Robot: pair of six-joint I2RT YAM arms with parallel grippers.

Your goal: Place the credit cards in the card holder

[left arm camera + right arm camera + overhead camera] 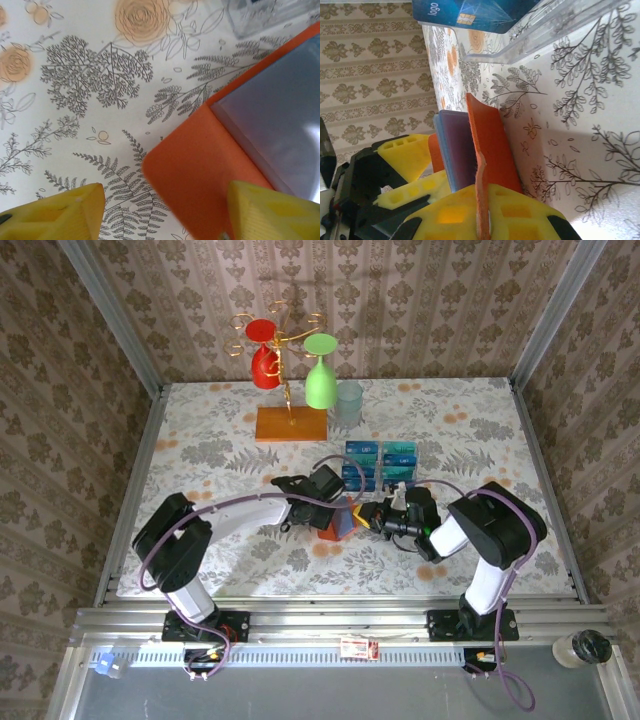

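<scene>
The card holder, an orange folding wallet with grey-blue pockets, stands half open on the table between my two grippers. My right gripper is shut on the edge of one orange flap, its yellow fingers pinching it. My left gripper hovers open over the other flap, one yellow finger over bare cloth and the other beside the pocket. Several blue and teal credit cards stand in a clear rack behind the wallet. One blue card shows at the top of the right wrist view.
The clear plastic rack sits just beyond the wallet. At the back stand a wooden-based wire stand with a red glass and a green glass, and a clear cup. The flowered cloth is bare at left and right.
</scene>
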